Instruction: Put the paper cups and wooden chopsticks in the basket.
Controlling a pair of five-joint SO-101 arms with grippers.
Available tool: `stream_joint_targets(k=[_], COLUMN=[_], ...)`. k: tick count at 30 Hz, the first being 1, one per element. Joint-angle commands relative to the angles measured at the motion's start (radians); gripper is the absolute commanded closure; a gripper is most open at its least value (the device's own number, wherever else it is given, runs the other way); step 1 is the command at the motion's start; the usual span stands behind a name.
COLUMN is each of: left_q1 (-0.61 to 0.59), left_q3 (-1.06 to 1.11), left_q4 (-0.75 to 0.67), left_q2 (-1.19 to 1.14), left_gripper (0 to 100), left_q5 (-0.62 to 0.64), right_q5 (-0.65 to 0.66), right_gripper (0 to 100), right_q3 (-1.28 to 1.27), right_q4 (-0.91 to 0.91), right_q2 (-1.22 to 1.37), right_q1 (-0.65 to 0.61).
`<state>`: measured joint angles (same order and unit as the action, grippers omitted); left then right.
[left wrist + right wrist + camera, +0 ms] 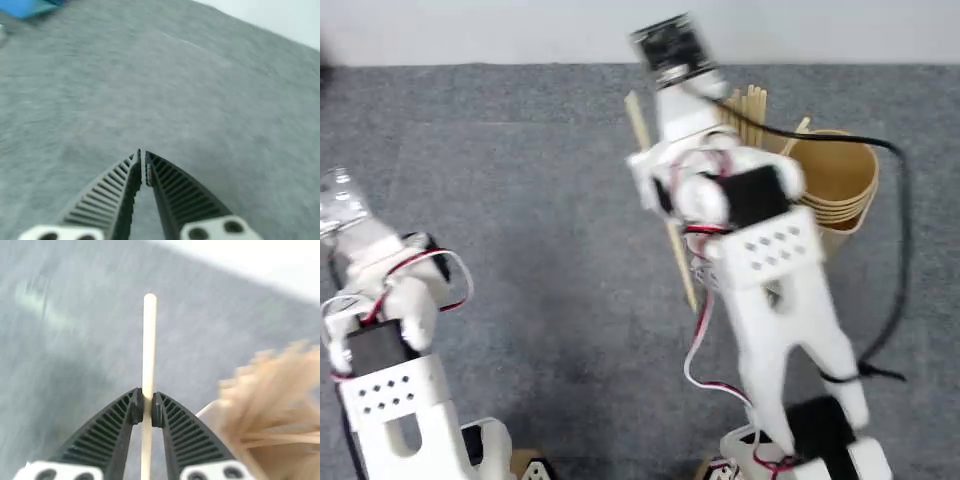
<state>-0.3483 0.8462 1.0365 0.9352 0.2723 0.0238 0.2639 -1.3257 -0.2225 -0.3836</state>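
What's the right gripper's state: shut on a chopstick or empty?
Shut on a chopstick: the right gripper clamps one chopstick between its jaws, the stick poking out past them.

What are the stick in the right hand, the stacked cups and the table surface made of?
The chopstick pinched in the right hand looks like bare wood: pale tan, matte, rounded tip. The stacked cups look like brown paper, matte, with thin rims. The table cover seems grey felt or short carpet, judging by its flecked, fuzzy look.
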Motion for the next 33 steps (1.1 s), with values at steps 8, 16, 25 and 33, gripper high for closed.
stream_joint_targets(k=[8,16,25,33], left_q1=[0.184,0.292,0.295,0.301], left_q3=[0.213,0.538,0.7,0.705], left_q4=[-0.186,-0.227,-0.227,-0.227], left_q2=[0.175,0.689,0.858,0.858], left_gripper=[99,99,99,99], left_q5=[0.163,0.094,0.066,0.066], right_q5=[-0.029,-0.12,-0.041,-0.009], right_gripper=[99.2,99.2,99.2,90.8], right_q3=[0.011,-0.029,-0.215,-0.373], right_q4=[0.381,0.567,0.664,0.743], right_q2=[-0.119,-0.114,-0.117,-0.127], right_q1=[0.283,0.317,0.317,0.315])
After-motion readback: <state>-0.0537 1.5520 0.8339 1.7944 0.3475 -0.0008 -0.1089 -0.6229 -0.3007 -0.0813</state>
